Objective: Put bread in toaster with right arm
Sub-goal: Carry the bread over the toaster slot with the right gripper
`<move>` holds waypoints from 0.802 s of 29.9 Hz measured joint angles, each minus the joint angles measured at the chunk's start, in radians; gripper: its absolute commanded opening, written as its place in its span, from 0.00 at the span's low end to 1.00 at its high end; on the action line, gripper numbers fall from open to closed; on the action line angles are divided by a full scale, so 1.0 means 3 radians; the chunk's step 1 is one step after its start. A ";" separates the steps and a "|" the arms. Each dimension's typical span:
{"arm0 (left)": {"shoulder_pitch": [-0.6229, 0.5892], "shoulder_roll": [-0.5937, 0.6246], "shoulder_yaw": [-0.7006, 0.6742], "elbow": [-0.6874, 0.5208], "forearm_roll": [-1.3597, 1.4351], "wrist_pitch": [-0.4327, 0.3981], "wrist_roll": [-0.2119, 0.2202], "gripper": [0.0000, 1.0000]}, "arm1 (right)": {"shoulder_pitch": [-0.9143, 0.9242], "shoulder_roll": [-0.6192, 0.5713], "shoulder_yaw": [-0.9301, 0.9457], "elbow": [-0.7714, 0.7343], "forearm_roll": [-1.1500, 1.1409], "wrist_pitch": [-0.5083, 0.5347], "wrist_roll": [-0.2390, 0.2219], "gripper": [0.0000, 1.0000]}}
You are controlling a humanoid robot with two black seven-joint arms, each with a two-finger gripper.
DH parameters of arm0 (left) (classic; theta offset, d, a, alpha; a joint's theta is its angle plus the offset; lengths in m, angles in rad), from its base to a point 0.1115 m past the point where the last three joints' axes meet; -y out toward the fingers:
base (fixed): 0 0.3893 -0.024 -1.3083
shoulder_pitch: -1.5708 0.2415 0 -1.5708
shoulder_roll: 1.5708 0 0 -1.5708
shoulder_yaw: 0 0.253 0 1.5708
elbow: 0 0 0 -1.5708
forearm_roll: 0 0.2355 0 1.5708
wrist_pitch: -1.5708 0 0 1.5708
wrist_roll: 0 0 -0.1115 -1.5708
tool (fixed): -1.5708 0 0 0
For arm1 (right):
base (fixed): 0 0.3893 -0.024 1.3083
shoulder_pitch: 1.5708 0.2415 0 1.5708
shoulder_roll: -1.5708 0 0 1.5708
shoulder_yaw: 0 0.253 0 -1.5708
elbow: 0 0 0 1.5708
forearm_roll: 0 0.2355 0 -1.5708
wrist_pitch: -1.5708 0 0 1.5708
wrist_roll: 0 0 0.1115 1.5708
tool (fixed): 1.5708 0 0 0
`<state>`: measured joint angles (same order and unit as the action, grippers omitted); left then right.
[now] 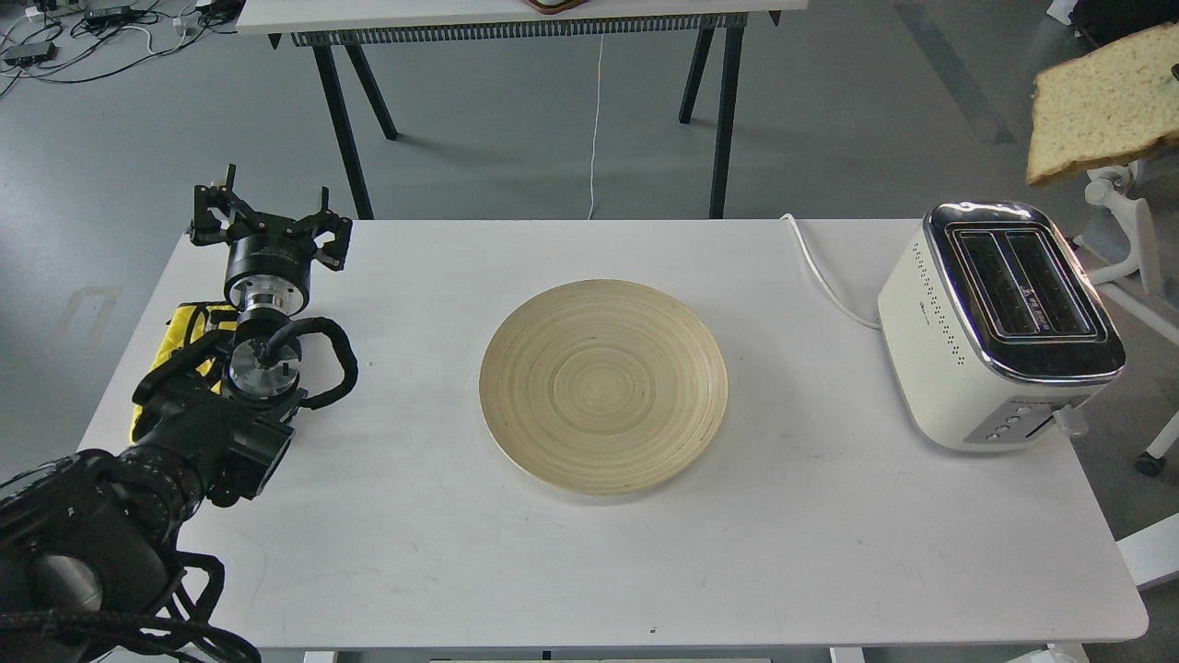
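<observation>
The bread (1101, 101) hangs in the air at the top right edge of the head view, tilted, above and behind the toaster (958, 341). The toaster stands on the right end of the white table (414, 552) with both slots showing dark and with no bread in them. My right arm and its gripper are outside the frame, so what holds the bread is hidden. My left gripper (267, 216) rests at the table's far left with its fingers spread, open and empty.
A round wooden plate (603, 387) with nothing on it lies at the table's middle. The toaster's white cord (824, 276) runs off the back edge. Yellow fabric (184, 327) lies by my left arm. A white chair (1119, 221) stands right of the table, another table (516, 18) behind.
</observation>
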<state>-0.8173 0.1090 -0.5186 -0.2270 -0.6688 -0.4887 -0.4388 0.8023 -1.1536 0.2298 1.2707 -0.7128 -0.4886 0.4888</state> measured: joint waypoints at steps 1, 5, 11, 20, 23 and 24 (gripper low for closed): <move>0.0000 0.0000 0.0000 0.0000 0.0000 0.0000 0.0000 1.00 | 0.0000 -0.0045 -0.0052 0.0004 -0.0055 0.0000 0.0000 0.20; 0.0000 0.0000 0.0000 0.0000 0.0000 0.0000 0.0000 1.00 | 0.0000 -0.0135 -0.0232 0.0005 -0.0205 0.0000 0.0000 0.20; 0.0000 0.0000 0.0000 0.0000 0.0000 0.0000 0.0000 1.00 | -0.0001 -0.0136 -0.0385 -0.0010 -0.0397 0.0000 0.0000 0.20; 0.0000 0.0000 0.0000 0.0000 0.0000 0.0000 0.0000 1.00 | 0.0004 -0.0129 -0.0565 -0.0035 -0.0484 0.0000 0.0000 0.21; 0.0000 0.0000 0.0000 0.0000 0.0000 0.0000 0.0000 1.00 | 0.0006 -0.0131 -0.0617 -0.0046 -0.0517 0.0000 0.0000 0.21; 0.0000 0.0000 0.0000 0.0000 0.0000 0.0000 0.0000 1.00 | 0.0005 -0.0131 -0.0627 -0.0057 -0.0524 0.0000 0.0000 0.21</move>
<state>-0.8174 0.1089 -0.5185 -0.2271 -0.6688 -0.4887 -0.4388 0.8040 -1.1928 0.0417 1.2536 -0.8701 -0.4886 0.4887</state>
